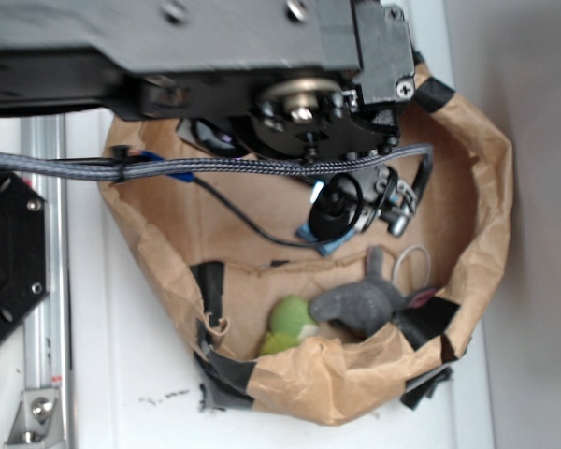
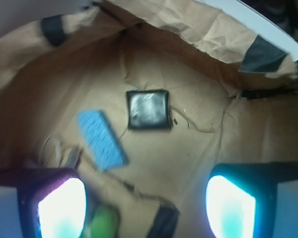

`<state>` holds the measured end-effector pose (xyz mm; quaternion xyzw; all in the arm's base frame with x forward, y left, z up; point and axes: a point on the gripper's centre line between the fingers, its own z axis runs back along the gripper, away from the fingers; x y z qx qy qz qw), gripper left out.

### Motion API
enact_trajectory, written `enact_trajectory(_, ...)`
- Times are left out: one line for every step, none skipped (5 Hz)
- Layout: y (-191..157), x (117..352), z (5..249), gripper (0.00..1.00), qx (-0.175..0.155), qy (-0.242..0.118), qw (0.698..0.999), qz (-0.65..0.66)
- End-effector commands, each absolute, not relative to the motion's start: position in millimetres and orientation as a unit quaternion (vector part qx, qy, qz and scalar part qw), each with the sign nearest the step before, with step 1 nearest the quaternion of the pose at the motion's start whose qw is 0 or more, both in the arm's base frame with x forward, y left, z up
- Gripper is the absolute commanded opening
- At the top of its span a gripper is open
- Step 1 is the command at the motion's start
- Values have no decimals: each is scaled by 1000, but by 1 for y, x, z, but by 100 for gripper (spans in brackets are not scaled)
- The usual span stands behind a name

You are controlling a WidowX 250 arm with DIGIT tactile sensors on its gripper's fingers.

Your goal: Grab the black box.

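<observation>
black box [image 2: 148,109] flat on paper floor | blue sponge [image 2: 102,139] just left, apart | hand [image 2: 144,203] spread, above

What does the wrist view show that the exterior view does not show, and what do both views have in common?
Only the wrist view shows the black box lying flat on the paper floor, with the blue sponge to its left, apart from it; the gripper is open with its glowing fingers wide. Only the exterior view shows the robot arm and the black hexagonal plate. Both show the brown paper bag with black tape strips and a green thing.
</observation>
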<state>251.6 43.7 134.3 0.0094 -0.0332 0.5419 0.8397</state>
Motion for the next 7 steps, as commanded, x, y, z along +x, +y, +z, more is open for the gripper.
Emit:
enact_trajectory(58,238,114,100,37,-95,814,572)
enact_trajectory(60,244,103,100,60,-128,810,570)
enact_trajectory(65,258,96,100,76,-150,798,579)
enact_trajectory(74,271,90,100,79,-148,789,591)
enact_trajectory(84,284,79,100,83,-134,786,597)
enact_trajectory(103,289,69,100,66,-111,805,579)
enact_trajectory(111,286,68,100,41,-91,835,542)
